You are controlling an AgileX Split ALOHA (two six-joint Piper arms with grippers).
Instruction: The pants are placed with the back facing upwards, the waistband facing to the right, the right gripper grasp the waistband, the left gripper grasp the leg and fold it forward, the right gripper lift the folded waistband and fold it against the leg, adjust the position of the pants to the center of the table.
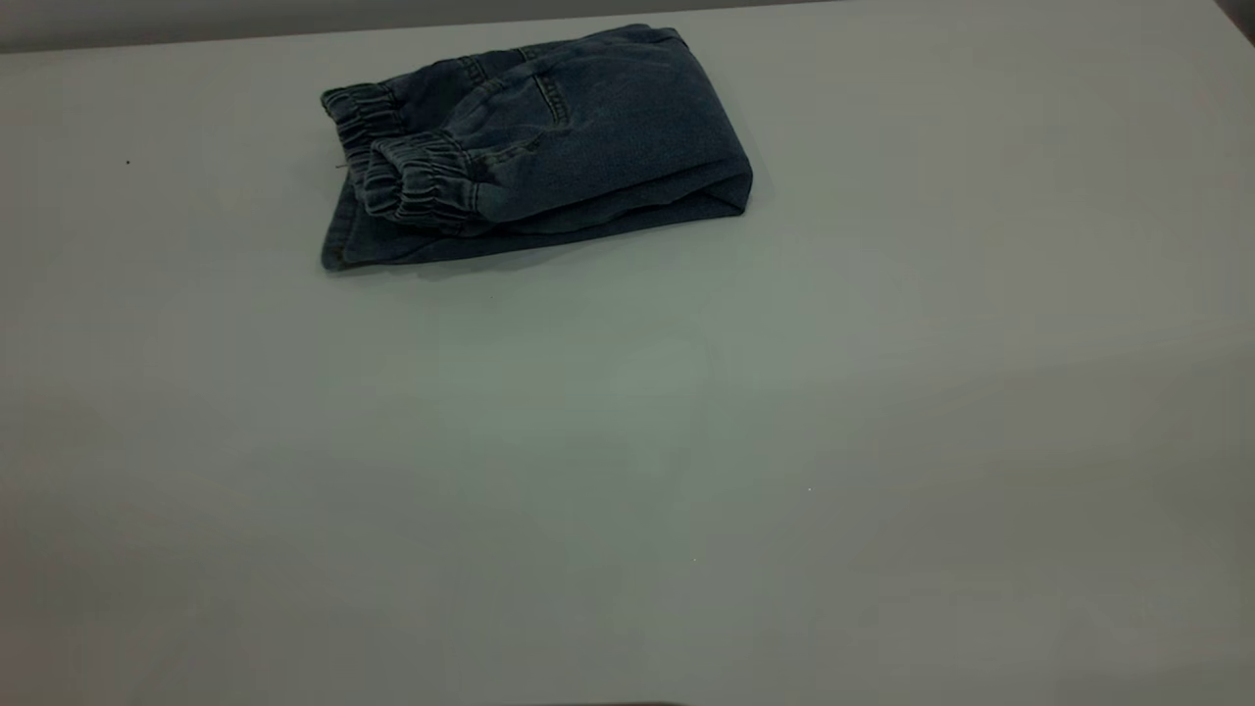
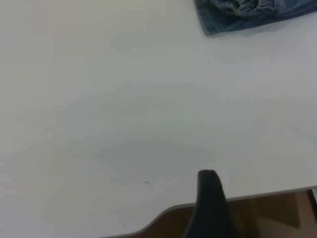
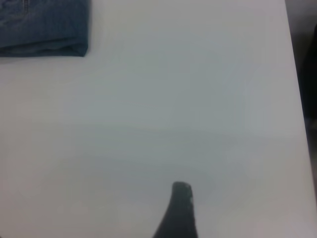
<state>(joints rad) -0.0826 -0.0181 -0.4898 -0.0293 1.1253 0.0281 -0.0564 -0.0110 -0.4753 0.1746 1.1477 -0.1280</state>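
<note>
The pants (image 1: 549, 137) lie folded into a compact blue denim bundle at the far side of the table (image 1: 627, 441), a little left of the middle. Two gathered elastic cuffs (image 1: 412, 181) sit on top at the bundle's left end, and the smooth fold is at its right end. The waistband and the leg's print are hidden in the fold. The left wrist view shows a corner of the pants (image 2: 247, 12) far from the left gripper (image 2: 210, 198), which hangs at the table's edge. In the right wrist view the pants (image 3: 44, 27) lie far from the right gripper (image 3: 179, 208). Neither gripper touches the cloth.
The table's near edge (image 2: 257, 194) runs just by the left gripper, with brown floor beyond it. The table's right edge (image 3: 297, 99) shows in the right wrist view. Neither arm appears in the exterior view.
</note>
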